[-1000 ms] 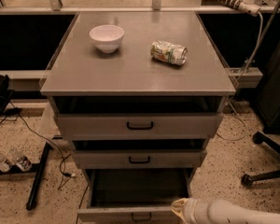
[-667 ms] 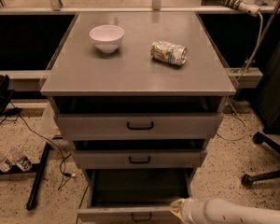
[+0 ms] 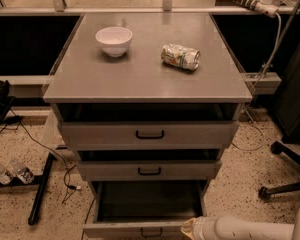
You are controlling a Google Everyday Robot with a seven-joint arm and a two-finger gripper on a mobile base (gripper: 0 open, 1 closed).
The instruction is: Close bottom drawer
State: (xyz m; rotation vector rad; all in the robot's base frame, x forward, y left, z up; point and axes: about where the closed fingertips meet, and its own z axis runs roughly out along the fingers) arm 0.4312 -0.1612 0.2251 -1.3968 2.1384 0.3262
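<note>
Now, bottom drawer [image 3: 125,229]: at 6 o'clock in the view, the lowest of three grey drawers; it is pulled far out; its inside is dark; its flat front sits at the very low edge, with a small black handle [image 3: 151,232] in the middle
Gripper [image 3: 189,228]: at 5 o'clock in the view; it is right at the front of the bottom drawer, just to the 3 o'clock side of the handle; only its pale yellow tip shows; I cannot tell if it is open or closed
Arm [image 3: 250,228]: white and round; it comes in from the low right corner
Middle drawer [image 3: 190,170]: just above the bottom drawer; pulled out a little
Top drawer [image 3: 200,134]: above the middle one; pulled out a bit too
Cabinet top [image 3: 140,81]: flat and grey
Bowl [image 3: 114,40]: white; it stands at 11 o'clock on the cabinet top
Can [image 3: 180,56]: crushed; it lies on its side at 1 o'clock on the cabinet top, well apart from the bowl
Bottles [image 3: 10,172]: two small clear ones on the floor at 9 o'clock
Chair base [image 3: 285,184]: black, at 4 o'clock
</note>
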